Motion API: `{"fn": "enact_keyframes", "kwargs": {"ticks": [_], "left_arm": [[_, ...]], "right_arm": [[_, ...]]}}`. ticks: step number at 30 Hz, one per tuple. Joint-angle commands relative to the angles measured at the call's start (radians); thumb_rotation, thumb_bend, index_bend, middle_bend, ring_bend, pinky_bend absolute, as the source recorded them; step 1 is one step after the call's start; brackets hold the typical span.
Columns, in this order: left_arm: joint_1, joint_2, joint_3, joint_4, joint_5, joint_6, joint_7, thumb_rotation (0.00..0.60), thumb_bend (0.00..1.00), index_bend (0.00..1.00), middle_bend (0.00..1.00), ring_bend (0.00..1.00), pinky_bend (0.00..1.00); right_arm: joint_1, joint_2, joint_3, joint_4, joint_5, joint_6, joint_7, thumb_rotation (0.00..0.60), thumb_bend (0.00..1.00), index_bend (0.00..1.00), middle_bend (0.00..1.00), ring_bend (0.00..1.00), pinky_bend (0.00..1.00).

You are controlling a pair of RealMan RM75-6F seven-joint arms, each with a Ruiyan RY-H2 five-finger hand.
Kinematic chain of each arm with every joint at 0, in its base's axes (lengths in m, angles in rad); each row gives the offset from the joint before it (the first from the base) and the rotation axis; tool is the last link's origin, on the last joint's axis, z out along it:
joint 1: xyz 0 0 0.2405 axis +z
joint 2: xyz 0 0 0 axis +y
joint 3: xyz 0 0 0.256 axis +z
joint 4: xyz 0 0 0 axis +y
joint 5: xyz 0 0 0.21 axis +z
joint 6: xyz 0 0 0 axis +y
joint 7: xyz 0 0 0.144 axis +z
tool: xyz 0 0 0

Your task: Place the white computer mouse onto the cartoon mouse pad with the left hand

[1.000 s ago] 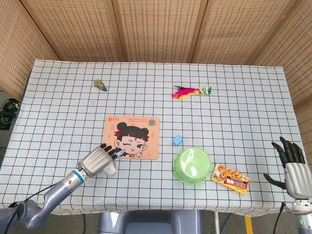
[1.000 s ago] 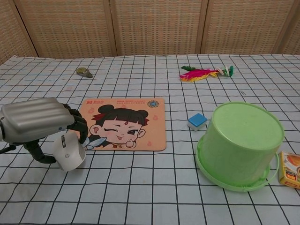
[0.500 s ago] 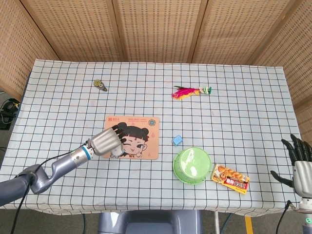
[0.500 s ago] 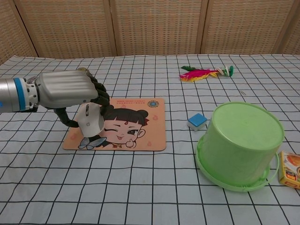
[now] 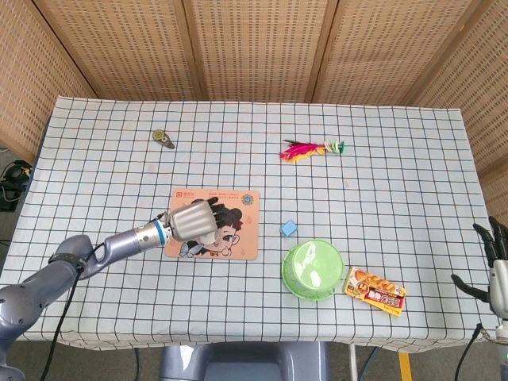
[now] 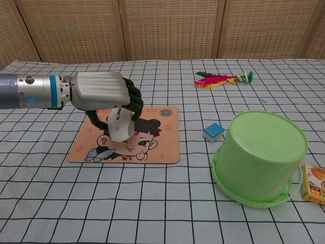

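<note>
Tabletop checked cloth, matt; green bucket looks smooth plastic; robot hand back brushed metal, probably.

My left hand covers most of the white mouse and part of the cartoon mouse pad; the frame edge crops my right hand.

The pad lies left of centre on the worktop, with the left hand holding the mouse over it. Right of the pad sits a cube, and nearer the front edge a bucket, then a packet. Far behind lie a shuttlecock and a small clip.
</note>
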State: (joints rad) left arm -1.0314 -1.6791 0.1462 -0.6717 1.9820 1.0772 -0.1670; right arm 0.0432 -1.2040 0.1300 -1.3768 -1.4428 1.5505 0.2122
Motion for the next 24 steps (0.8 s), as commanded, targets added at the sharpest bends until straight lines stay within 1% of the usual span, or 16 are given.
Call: {"fn": "enact_keyframes", "kwargs": {"ticks": [1, 6, 9, 16, 18, 21, 24], "left_arm": [[-0.014, -0.053, 0.028, 0.088, 0.014, 0.030, -0.066, 0.600, 0.36, 0.54, 0.31, 0.24, 0.28], [-0.013, -0.096, 0.048, 0.162, 0.009, 0.032, -0.116, 0.600, 0.36, 0.53, 0.30, 0.24, 0.28], [-0.016, -0.119, 0.066, 0.202, 0.016, 0.041, -0.132, 0.600, 0.36, 0.51, 0.28, 0.23, 0.26], [-0.016, -0.148, 0.087, 0.260, 0.011, 0.049, -0.155, 0.600, 0.35, 0.46, 0.22, 0.18, 0.22], [-0.016, -0.153, 0.093, 0.271, 0.009, 0.045, -0.156, 0.600, 0.35, 0.43, 0.19, 0.15, 0.20], [-0.014, -0.156, 0.100, 0.281, 0.004, 0.045, -0.154, 0.600, 0.34, 0.29, 0.07, 0.05, 0.12], [-0.011, -0.155, 0.101, 0.287, -0.005, 0.050, -0.151, 0.600, 0.31, 0.19, 0.00, 0.00, 0.08]], "right_arm": [[0.000, 0.000, 0.002, 0.002, 0.004, -0.003, 0.001, 0.600, 0.08, 0.15, 0.00, 0.00, 0.00], [0.001, -0.003, 0.002, 0.006, 0.004, -0.006, -0.003, 0.600, 0.08, 0.15, 0.00, 0.00, 0.00], [0.002, -0.005, 0.004, 0.008, 0.010, -0.012, -0.005, 0.600, 0.08, 0.15, 0.00, 0.00, 0.00], [0.004, -0.008, 0.005, 0.013, 0.013, -0.020, -0.008, 0.600, 0.07, 0.15, 0.00, 0.00, 0.00], [0.005, -0.009, 0.005, 0.014, 0.013, -0.020, -0.009, 0.600, 0.08, 0.15, 0.00, 0.00, 0.00], [0.005, -0.010, 0.005, 0.015, 0.012, -0.020, -0.009, 0.600, 0.08, 0.15, 0.00, 0.00, 0.00], [0.005, -0.012, 0.003, 0.015, 0.009, -0.020, -0.012, 0.600, 0.07, 0.15, 0.00, 0.00, 0.00]]}}
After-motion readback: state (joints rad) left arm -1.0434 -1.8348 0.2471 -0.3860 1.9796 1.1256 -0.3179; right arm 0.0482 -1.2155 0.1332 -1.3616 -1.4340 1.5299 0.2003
